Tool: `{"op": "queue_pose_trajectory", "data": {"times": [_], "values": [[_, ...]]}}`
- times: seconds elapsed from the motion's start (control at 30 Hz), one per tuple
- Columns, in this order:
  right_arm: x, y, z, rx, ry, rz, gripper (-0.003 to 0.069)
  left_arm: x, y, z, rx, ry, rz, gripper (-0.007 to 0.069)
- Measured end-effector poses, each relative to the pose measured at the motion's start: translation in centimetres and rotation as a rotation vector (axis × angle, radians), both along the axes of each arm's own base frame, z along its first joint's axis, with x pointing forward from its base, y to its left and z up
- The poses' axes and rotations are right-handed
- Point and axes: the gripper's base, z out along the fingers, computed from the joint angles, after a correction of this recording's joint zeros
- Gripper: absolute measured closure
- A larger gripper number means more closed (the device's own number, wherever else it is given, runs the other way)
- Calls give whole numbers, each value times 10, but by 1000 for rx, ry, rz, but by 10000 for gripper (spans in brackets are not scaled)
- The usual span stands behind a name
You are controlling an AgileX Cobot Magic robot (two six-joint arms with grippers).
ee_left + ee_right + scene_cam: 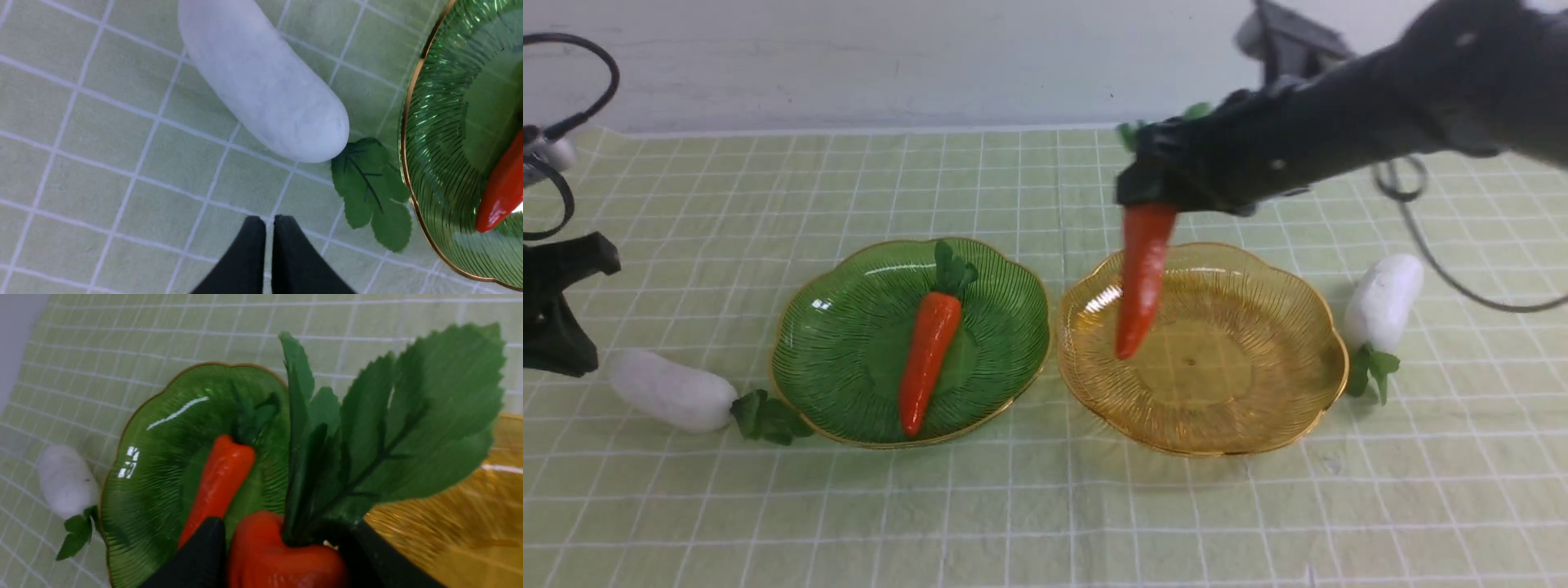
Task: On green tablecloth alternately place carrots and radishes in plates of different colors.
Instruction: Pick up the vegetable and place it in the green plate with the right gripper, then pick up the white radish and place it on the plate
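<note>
My right jaws point(1150, 194) were pinching a carrot point(1143, 273) near its crown, one finger on each side, the leafy top point(380, 441) standing up past my grip. Clocks here were read on the front view. From the jaws the root ran down towards half past six, its long axis steep, with the narrow tip lowest. It appeared to hang above the amber plate point(1290, 367), though blur and the viewing angle left me unsure how much air lay beneath it. The plate's middle was at about three o'clock from the tip and between five and six from my jaws, but I judged that the coming move wanted a carry over to the green plate, then a lowering that let the root lean over and lie down in the dish.

Farther out, the green plate point(805, 359) lay near eight o'clock, with the other carrot point(929, 351) in it; a radish point(1384, 302) sat near four, just beside the amber rim. My left jaws point(269, 222) were pressed together with nothing between them, well apart from this work, which made the right arm the nearer one.
</note>
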Motion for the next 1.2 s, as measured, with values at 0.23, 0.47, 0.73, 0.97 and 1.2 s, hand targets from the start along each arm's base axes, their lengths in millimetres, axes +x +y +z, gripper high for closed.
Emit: {"op": "queue_pose_trajectory", "data": {"times": [0.23, 0.47, 0.73, 0.97, 1.2], "values": [[41, 66, -47, 40, 82, 99, 331, 10, 3, -21, -23, 45, 2, 351], [61, 81, -74, 67, 178, 94, 186, 20, 4, -32, -61, 31, 95, 69], [56, 82, -73, 41, 201, 160, 18, 36, 10, -65, -98, 63, 213, -20], [39, 74, -28, -39, 115, 267, 45, 50, 13, -94, -129, 49, 267, 11], [13, 44, 50, -222, -6, 260, 141, 56, 19, -91, -69, 65, 216, 169]]}}
